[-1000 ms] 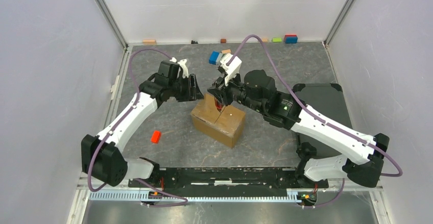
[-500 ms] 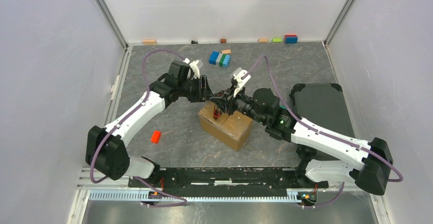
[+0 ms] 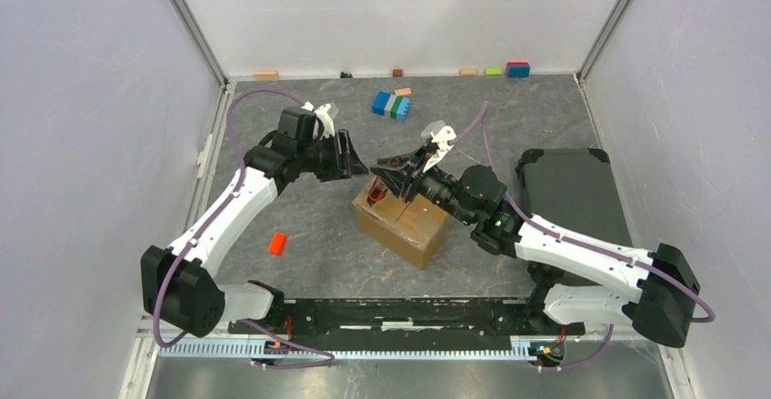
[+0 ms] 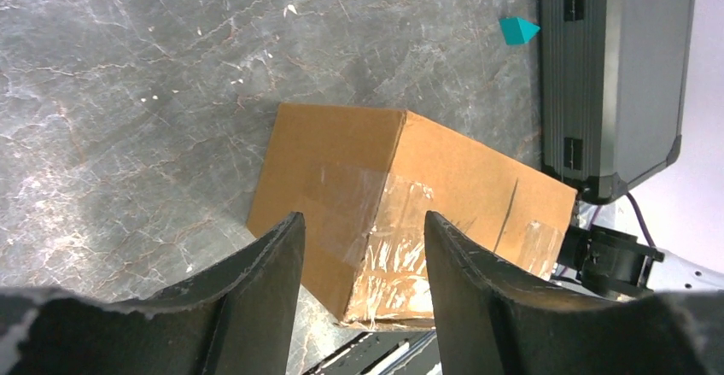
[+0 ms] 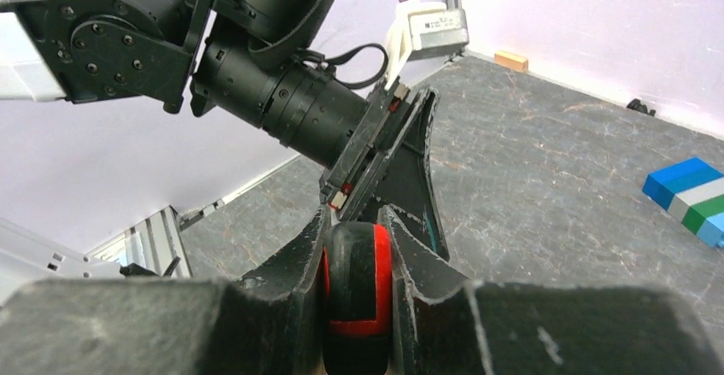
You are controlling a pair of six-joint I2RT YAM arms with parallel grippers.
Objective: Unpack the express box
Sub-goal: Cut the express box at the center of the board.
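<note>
Express box point(image 3: 400, 222) mid-frame on counter point(image 3: 545, 126), long axis upper-left to lower-right; right hand point(image 3: 380, 184), clamped on red-and-black tool point(image 5: 359, 274), over its upper-left end, open left hand point(image 3: 351, 156) just beyond that corner.

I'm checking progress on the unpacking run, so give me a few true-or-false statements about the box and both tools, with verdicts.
1. The express box is closed, with clear tape on it. True.
2. The right tool is empty. False: it is shut on a red-and-black object.
3. The left tool is clamped on the box. False: it is open and holds nothing.
4. A red block lies to the box's left in the top view. True.
</note>
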